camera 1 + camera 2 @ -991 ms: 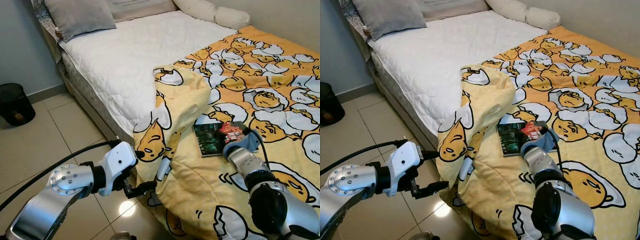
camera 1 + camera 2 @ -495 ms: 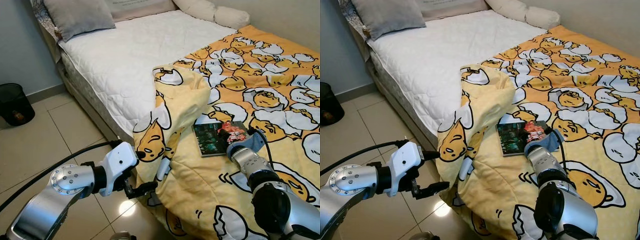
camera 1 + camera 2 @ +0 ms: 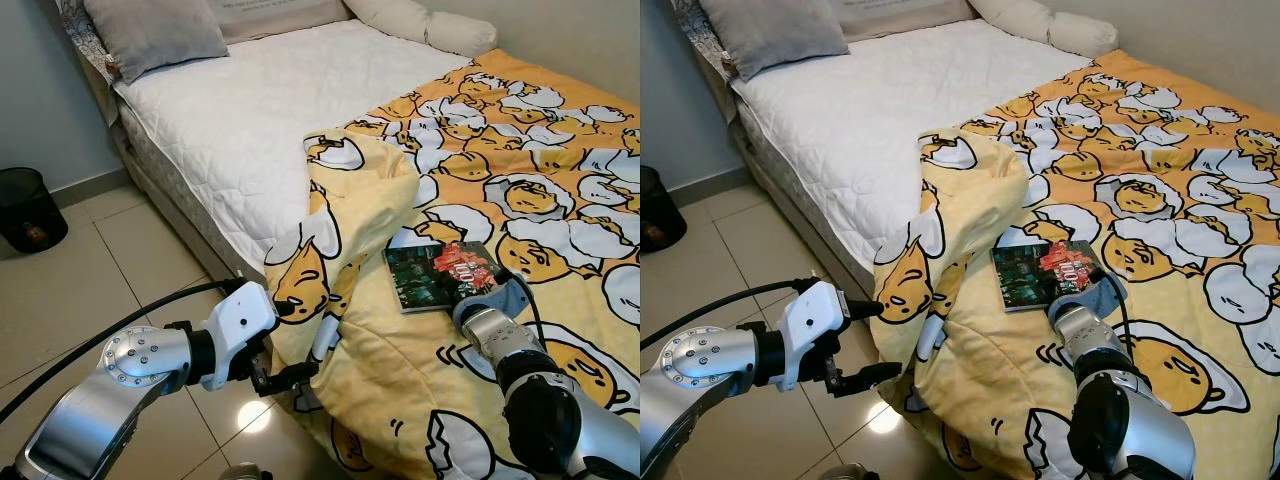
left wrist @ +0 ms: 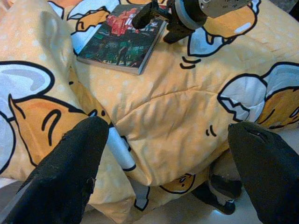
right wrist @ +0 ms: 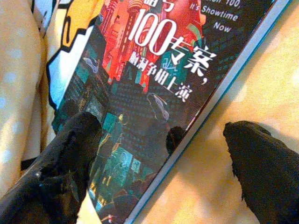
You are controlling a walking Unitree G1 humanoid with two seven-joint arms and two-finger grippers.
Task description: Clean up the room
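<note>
One dark glossy paperback book [image 3: 441,275] lies on the yellow egg-print blanket [image 3: 560,180]; your right tool [image 5: 163,140], fingers apart, has pulled back slightly and now straddles its edge, grasp pending

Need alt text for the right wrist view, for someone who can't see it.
The right gripper hangs open just over a book, one black finger above its dark and red cover, the other off its edge above the yellow blanket. White Chinese characters and "100" are printed on the cover.
</note>
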